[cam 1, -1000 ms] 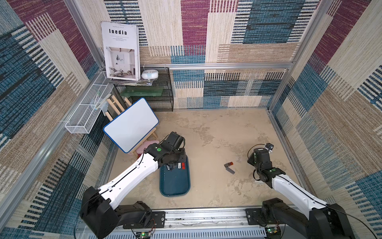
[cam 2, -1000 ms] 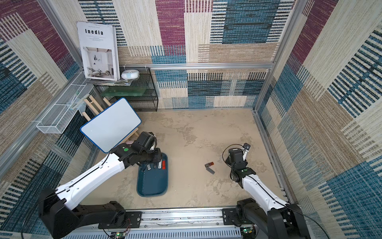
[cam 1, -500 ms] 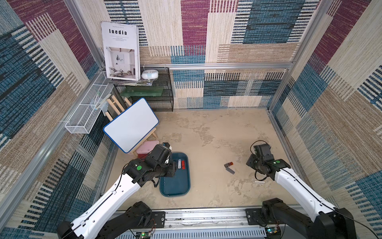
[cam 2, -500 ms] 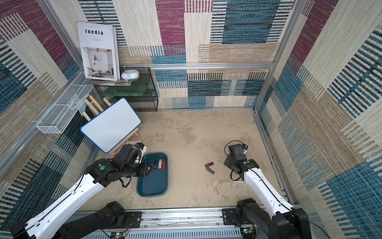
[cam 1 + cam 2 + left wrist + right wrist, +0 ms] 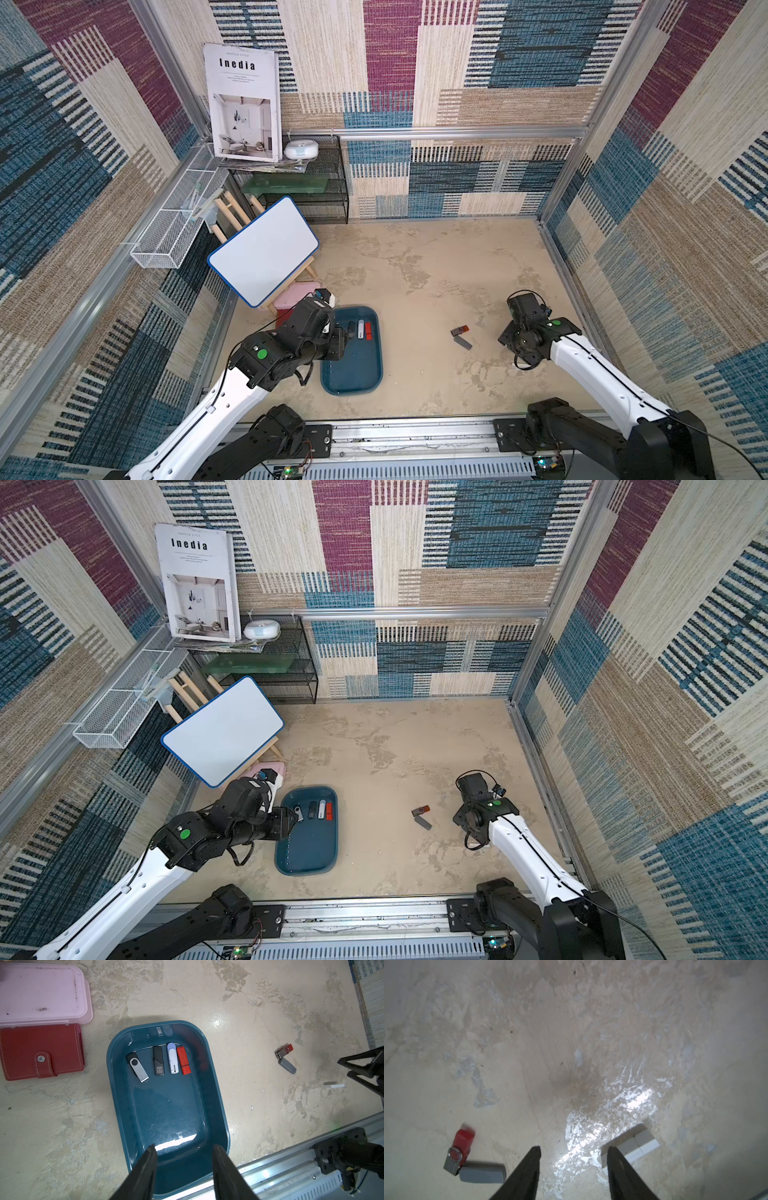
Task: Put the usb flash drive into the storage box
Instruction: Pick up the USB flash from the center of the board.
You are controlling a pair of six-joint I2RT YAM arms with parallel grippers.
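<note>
Storage box [image 5: 170, 1109]: one; four drives [image 5: 159, 1061] in a row inside.
Left gripper [image 5: 184, 1147]: spread, empty, above the box.
Right gripper [image 5: 573, 1148]: spread, empty, just beside a white-grey stick [image 5: 635, 1147].
Loose: three, red swivel drive [image 5: 459, 1148] touching grey drive [image 5: 481, 1172], and the white-grey stick, on the table [image 5: 249, 1012].
Handling: likely light, stiff, slick; pinch the long sides.

Lab robot test cell posing as home office: woven patchwork panels [image 5: 519, 54] lining aluminium frame [image 5: 457, 133], two white robot arms [image 5: 216, 407] sitting on slotted front rail [image 5: 415, 434], magazine [image 5: 243, 104] leaning atop black mesh shelf [image 5: 332, 199], small whiteboard [image 5: 264, 249] resting on wooden easel [image 5: 232, 212] on beige desk [image 5: 436, 270]
</note>
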